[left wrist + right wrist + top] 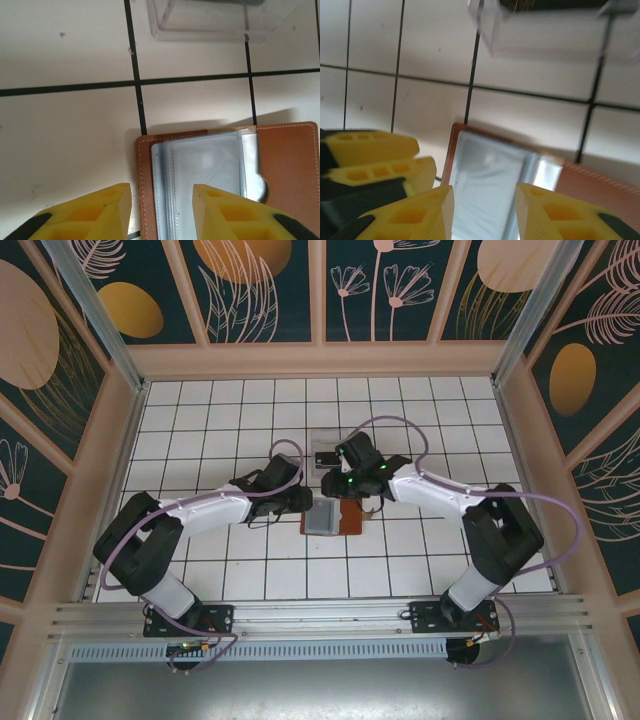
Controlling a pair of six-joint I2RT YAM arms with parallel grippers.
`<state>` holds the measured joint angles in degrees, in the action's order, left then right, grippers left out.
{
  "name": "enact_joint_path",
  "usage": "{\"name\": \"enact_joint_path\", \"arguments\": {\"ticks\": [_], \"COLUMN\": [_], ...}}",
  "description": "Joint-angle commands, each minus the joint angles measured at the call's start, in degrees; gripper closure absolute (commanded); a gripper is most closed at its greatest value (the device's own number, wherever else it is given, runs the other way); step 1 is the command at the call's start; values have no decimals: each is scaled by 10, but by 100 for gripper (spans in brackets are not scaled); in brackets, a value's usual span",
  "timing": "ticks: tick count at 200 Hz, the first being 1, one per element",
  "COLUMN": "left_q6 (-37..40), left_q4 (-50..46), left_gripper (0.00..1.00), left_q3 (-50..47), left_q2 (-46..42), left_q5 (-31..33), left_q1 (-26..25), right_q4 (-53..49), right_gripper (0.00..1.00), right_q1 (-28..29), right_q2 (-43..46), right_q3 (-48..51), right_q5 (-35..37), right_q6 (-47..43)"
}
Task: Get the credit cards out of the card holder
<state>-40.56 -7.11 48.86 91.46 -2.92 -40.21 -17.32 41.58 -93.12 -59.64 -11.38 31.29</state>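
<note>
No writing, brand, number or sign can be read anywhere. The card holder (290, 165) shows plain brown leather with pale stitching, its clear sleeves (200, 170) look blank and blurred, and the patterned walls (260, 290) carry only leaf and flower drawings.

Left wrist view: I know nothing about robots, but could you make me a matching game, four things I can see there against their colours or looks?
Things:
1. wallet
2. left pincer's fingers
3. plastic box
4. table lines

Looks:
A. black
B. see-through
C. brown
D. yellow

Pairs: 1-C, 2-D, 3-B, 4-A.
</note>
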Motion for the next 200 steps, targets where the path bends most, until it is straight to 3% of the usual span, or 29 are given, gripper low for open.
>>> {"name": "enact_joint_path", "arguments": {"ticks": [1, 48, 127, 200], "left_q6": [12, 25, 29, 32], "left_q4": [-14, -3, -6, -3], "left_gripper": [62, 62, 62, 60], "left_q3": [-23, -77, -100, -119], "left_q2": [-23, -70, -120, -147], "left_q5": [11, -7, 9, 15], "left_q1": [20, 82, 92, 92], "right_q4": [6, 13, 18, -79], "right_gripper": [62, 60, 58, 58], "right_q1": [22, 61, 86, 100], "right_q2": [-27, -73, -134, -138], "right_q3": [-21, -48, -67, -72], "right_q5": [-21, -40, -58, 30], "right_q6": [79, 123, 137, 129]}}
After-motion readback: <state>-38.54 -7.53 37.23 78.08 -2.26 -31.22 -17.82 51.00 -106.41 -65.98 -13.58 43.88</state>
